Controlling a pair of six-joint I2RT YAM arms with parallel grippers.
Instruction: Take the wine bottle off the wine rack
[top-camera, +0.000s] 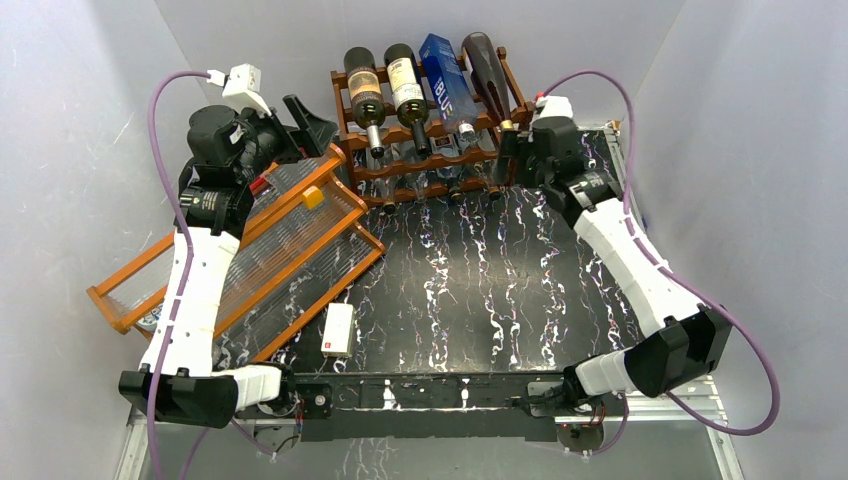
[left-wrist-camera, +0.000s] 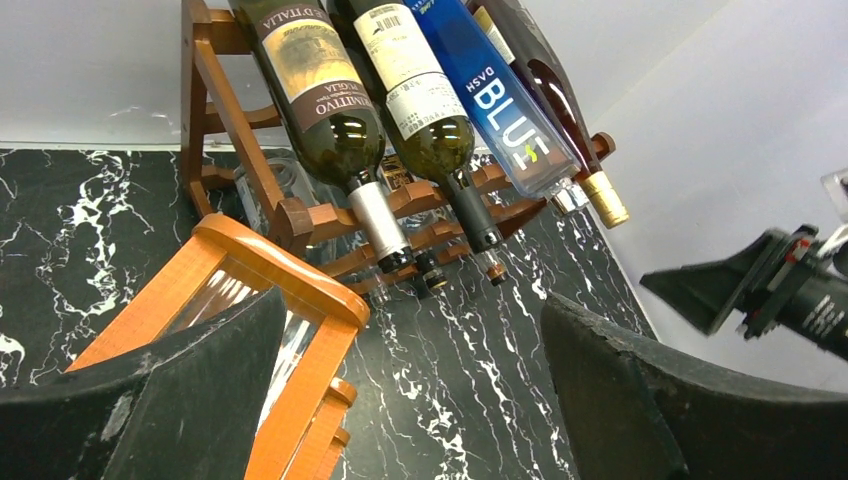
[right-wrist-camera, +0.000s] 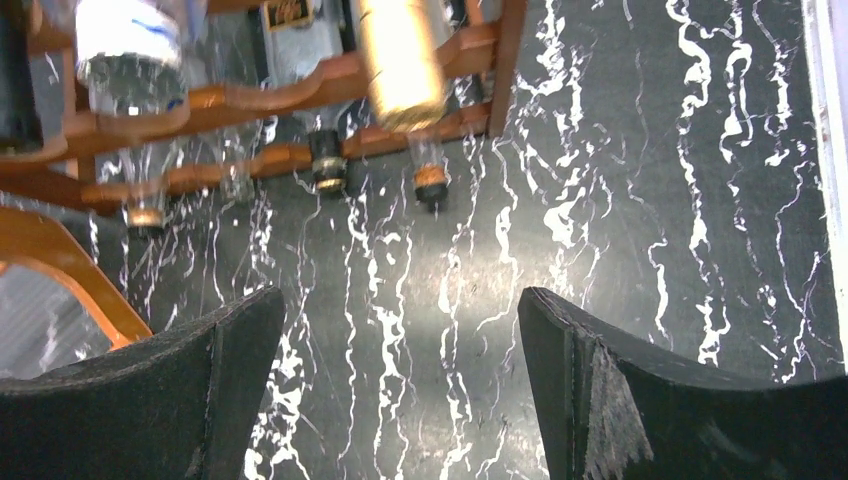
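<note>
The wine rack (top-camera: 397, 134) stands on the black marbled table (top-camera: 480, 290), its wavy rails set in several tiers. Four bottles lie side by side on the rack's top tier, necks pointing out over its front rail. At the rack's left end is a dark bottle with a brown label (top-camera: 363, 85). Next to it come a green bottle with a white label (top-camera: 405, 85) and then a blue bottle (top-camera: 445, 80). At the rack's right end is a dark red bottle (top-camera: 488, 70) with a gold cap. All four rest on the rack and none is held. More bottles, some of clear glass, lie in the rack's lower tiers, necks also to the front.

The left gripper (left-wrist-camera: 412, 305) hangs to the left of the rack and a little in front of it, apart from it. Its jaws are spread wide with nothing between them. One finger is over the orange-framed tray (left-wrist-camera: 300, 280), the other over bare table. The tray is tilted, with one corner just beside the rack's left front post. I cannot tell if they touch.

The right gripper (right-wrist-camera: 400, 295) is just beside the rack's right end, near the dark red bottle's gold neck. Its jaws are wide and grip nothing. Its wrist view shows only table between the fingers.

A small white box (top-camera: 338, 330) lies on the table well in front of the rack, toward its left side.
</note>
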